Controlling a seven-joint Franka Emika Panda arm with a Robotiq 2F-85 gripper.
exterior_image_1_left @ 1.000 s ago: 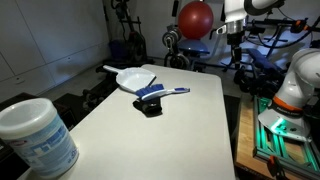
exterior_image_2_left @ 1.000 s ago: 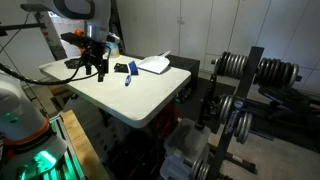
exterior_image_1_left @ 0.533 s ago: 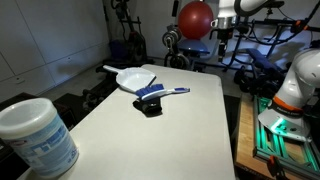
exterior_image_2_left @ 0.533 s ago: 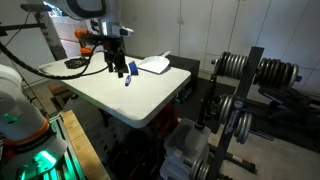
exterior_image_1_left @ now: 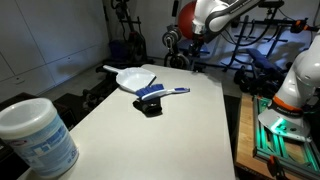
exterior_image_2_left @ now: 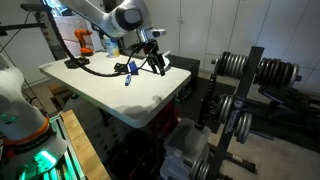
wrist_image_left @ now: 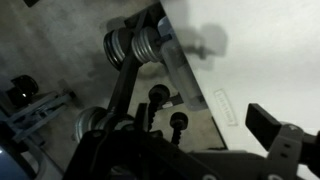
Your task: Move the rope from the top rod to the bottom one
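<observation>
No rope and no rods show on the table. On the white table (exterior_image_1_left: pixel 170 135) lie a white dustpan (exterior_image_1_left: pixel 132 77), a blue-handled brush (exterior_image_1_left: pixel 162 94) and a small black object (exterior_image_1_left: pixel 150 107). In an exterior view the brush (exterior_image_2_left: pixel 129 74) and the black object (exterior_image_2_left: pixel 119 68) lie left of my gripper (exterior_image_2_left: pixel 156 64). The gripper hangs over the table's far corner by the dustpan, also shown in an exterior view (exterior_image_1_left: pixel 191 52). Its fingers look spread and empty. In the wrist view the gripper (wrist_image_left: pixel 215 150) is a dark shape over the table's edge (wrist_image_left: pixel 250 60).
A white tub (exterior_image_1_left: pixel 35 135) stands close to the camera. A rack of weight plates (exterior_image_2_left: pixel 235 95) stands on the floor beyond the table, also in the wrist view (wrist_image_left: pixel 135 45). Exercise gear and a red ball (exterior_image_1_left: pixel 182 10) stand behind the table.
The arm has swung across the table from the side with the cables to the corner by the dustpan. The things on the table have not moved.
</observation>
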